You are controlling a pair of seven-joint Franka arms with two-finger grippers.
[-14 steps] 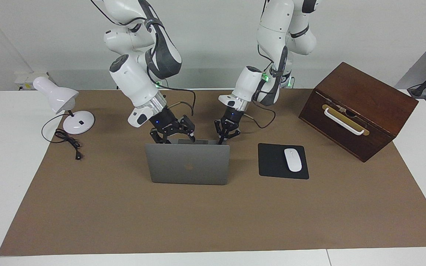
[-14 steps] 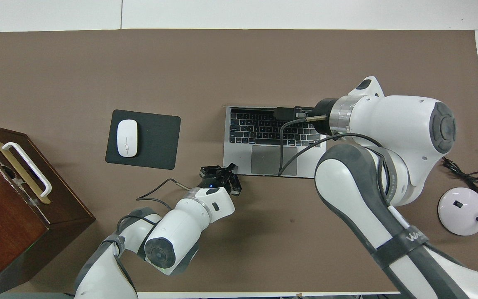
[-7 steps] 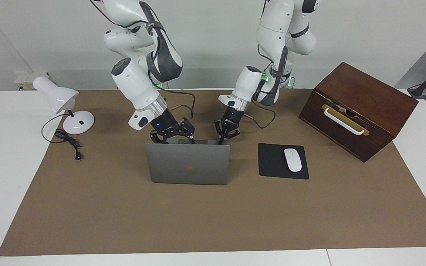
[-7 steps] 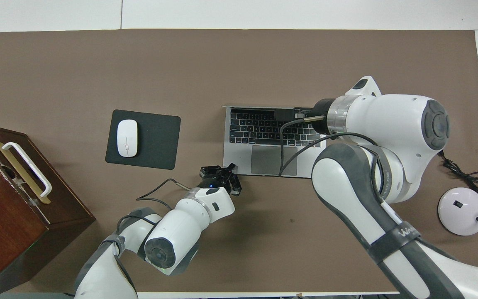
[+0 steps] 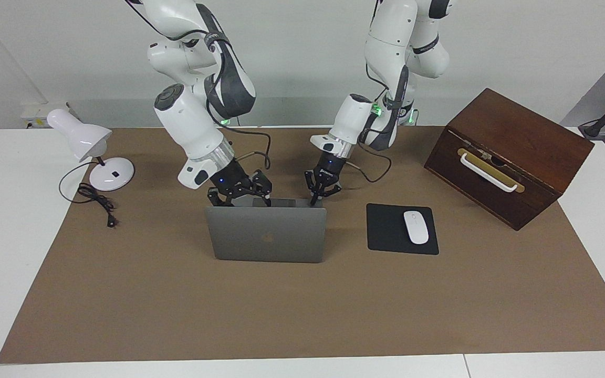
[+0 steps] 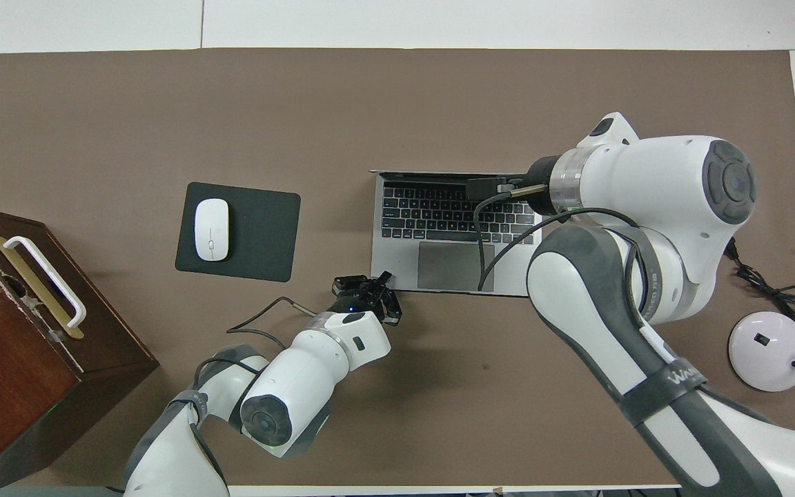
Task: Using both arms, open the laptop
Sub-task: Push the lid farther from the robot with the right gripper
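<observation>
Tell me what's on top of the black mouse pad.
A white mouse lies on the mouse pad, toward the end nearer the wooden box. The pad area under the mouse is covered.

You see laptop [image 5: 266,233] mid-surface [image 5: 281,310], lid raised. Mouse [image 5: 416,227] on pad [image 5: 386,233] beside it toward left arm's end; box [image 5: 507,157] further along. Lamp [image 5: 92,152] at right arm's end.

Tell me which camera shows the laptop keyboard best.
The overhead view: it looks straight down on the laptop's keyboard and trackpad, with the right arm's cable crossing it and its gripper hiding some keys at the right end. The facing view shows just the back of the raised lid with its logo; the keys are hidden.
</observation>
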